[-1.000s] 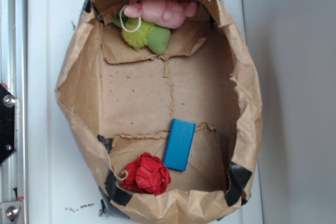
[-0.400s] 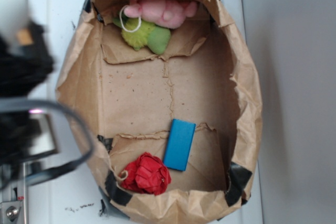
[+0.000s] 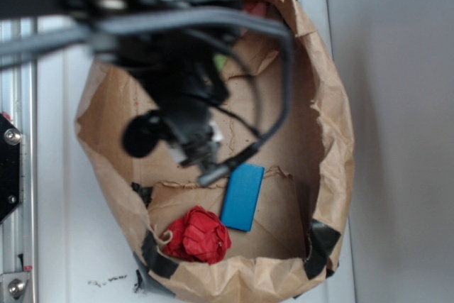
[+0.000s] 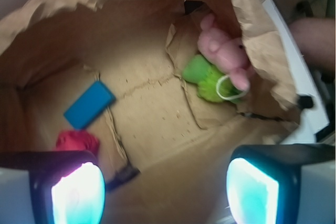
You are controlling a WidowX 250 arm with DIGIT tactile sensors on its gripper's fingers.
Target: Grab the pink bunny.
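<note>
In the wrist view the pink bunny point(image 4: 223, 51) lies against the bag's far right wall, its white string loop point(image 4: 229, 87) hanging below it. It rests on a lime-green plush point(image 4: 202, 74). My gripper point(image 4: 165, 192) is open, with its two glowing pads at the bottom corners and only bag paper between them. It hovers well short of the bunny, which is up and to the right. In the exterior view my blurred arm point(image 3: 177, 104) covers the top of the bag and hides the bunny.
Everything sits inside a crumpled brown paper bag point(image 3: 333, 125) with high walls point(image 4: 105, 3). A blue block point(image 3: 242, 196) point(image 4: 89, 104) and a red ruffled ball point(image 3: 198, 235) point(image 4: 76, 141) lie at the end opposite the bunny. A metal rail point(image 3: 14, 175) runs along the left.
My arm has swung in from the left and now hangs over the bag, covering the bunny and green plush in the exterior view. The toys have not moved.
</note>
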